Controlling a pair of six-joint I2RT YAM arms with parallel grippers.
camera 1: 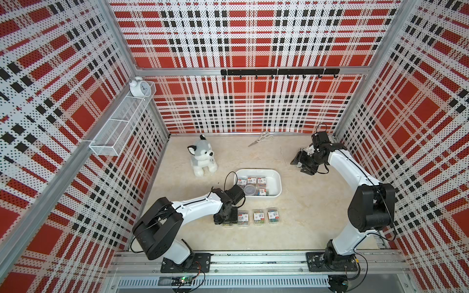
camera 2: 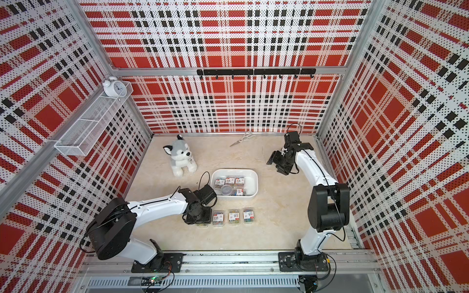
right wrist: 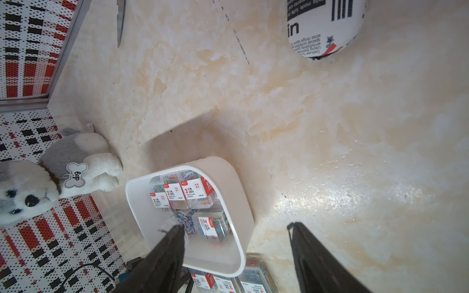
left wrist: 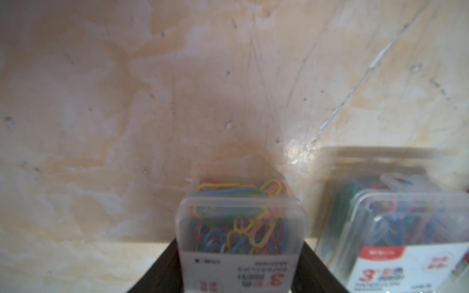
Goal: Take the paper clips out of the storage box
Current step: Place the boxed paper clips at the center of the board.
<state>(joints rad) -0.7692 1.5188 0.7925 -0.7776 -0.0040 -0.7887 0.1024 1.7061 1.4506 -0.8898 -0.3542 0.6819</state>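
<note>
Clamping clip case (left wrist: 241, 228) in left jaws, storage box (camera 1: 273, 183) nearby

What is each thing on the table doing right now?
left tool, shut on the held case.
held case, lid closed, full of coloured clips.
right tool, open, empty.
storage box, upright, four cases and a round tub inside.
three cases, closed, labels up, in a row on the table.
scissors, shut, lying flat.
plush dog, sitting.
</note>
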